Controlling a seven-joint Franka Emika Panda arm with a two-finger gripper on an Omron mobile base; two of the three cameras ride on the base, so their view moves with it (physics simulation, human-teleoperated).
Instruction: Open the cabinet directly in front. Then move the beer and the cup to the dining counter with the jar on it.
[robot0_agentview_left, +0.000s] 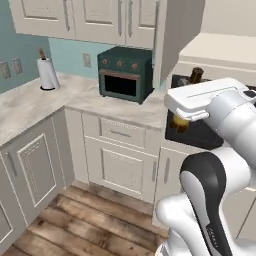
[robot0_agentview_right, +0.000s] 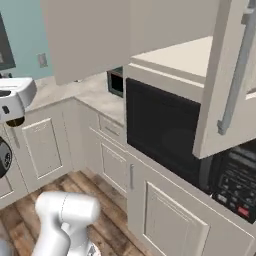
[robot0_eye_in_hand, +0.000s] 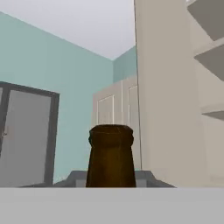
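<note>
Between the closed gripper (robot0_agentview_left: 186, 114) fingers, the beer (robot0_eye_in_hand: 111, 155), neck upward.

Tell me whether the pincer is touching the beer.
Touching. In the left base view the beer pokes out above and below the hand, clamped in the shut pincer; the hand view has its neck rising right at the tips.

The arm (robot0_agentview_left: 220, 150) is glossy white, built of rounded tubular segments with a black joint band; a flat white hand block tops it. Faint grey lettering, seemingly, marks one lower segment.
</note>
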